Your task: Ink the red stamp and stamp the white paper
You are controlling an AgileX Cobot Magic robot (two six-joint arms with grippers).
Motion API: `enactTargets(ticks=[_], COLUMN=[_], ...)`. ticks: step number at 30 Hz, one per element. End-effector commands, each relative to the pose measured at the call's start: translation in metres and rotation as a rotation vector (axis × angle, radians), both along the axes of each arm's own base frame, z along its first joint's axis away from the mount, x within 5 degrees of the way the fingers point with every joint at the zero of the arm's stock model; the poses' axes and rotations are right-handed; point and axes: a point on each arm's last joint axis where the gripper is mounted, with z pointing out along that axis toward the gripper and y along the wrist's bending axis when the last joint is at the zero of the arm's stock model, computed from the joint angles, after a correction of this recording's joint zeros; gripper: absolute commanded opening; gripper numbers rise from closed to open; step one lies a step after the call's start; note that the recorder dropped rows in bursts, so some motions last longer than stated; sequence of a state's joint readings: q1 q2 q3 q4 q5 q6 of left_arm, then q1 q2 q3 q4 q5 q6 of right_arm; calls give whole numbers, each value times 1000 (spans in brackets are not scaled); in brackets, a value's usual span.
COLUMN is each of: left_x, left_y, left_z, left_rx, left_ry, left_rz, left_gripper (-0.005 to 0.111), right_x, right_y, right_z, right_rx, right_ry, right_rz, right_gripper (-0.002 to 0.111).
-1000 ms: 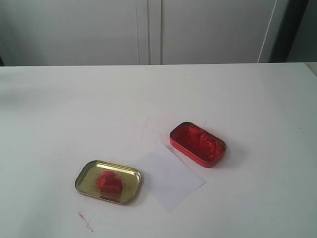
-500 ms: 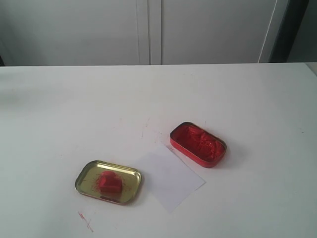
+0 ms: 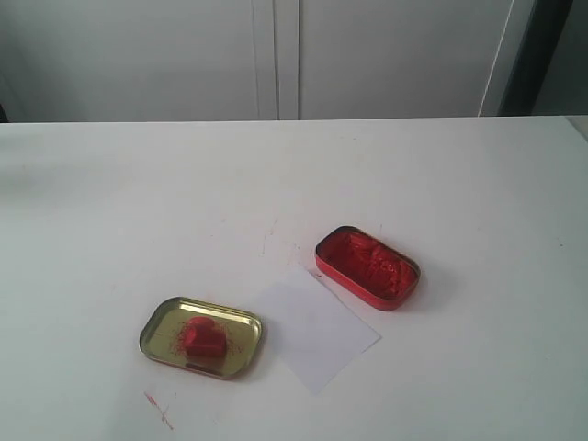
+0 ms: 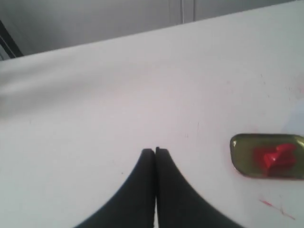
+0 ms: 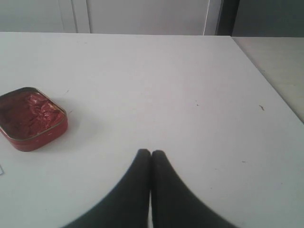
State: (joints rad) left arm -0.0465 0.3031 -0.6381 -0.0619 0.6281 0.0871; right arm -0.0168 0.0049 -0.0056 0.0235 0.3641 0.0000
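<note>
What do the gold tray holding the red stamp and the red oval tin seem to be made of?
Shallow gold rectangular tray: likely thin metal, glossy, with a mirror-like floor and red smudges.
Red oval tin: probably painted metal, with a gold-edged rim, holding rough red paste.
Small red block stamp: unclear, perhaps plastic.

White table (image 3: 138, 202) — on it gold lid (image 3: 158, 329), white paper (image 3: 317, 335), red tin (image 3: 349, 287).
</note>
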Motion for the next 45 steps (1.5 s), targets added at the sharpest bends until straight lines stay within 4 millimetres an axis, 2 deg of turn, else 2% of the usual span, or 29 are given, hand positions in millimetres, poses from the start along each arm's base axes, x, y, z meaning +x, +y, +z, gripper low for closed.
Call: enactTargets(ticks=[1, 11, 19, 22, 27, 30, 35, 45], left_x=[8, 34, 55, 75, 124, 145, 166, 184], left_y=[-2, -6, -24, -33, -44, -49, -65, -98], left_z=[6, 31, 38, 36, 29, 23, 19, 9], left_rx=[-4, 53, 70, 41, 44, 91, 164, 313], left_ry=[128, 304, 402, 470, 637, 692, 705, 710], left_rz=[-20, -79, -291, -369, -480, -554, -674, -869], left_gripper=[0, 0, 0, 0, 0, 0, 0, 0], right_x=[0, 0, 0, 0, 0, 0, 0, 0], right_y=[0, 0, 0, 0, 1, 1, 1, 1], right_z=[0, 0, 0, 0, 0, 0, 0, 0], right_rx=[1, 1, 1, 1, 1, 1, 1, 1], right_ry=[-13, -13, -13, -13, -13, -13, -13, -13], right_rz=[-2, -2, -2, -2, 19, 19, 19, 19], right_gripper=[0, 0, 0, 0, 0, 0, 0, 0])
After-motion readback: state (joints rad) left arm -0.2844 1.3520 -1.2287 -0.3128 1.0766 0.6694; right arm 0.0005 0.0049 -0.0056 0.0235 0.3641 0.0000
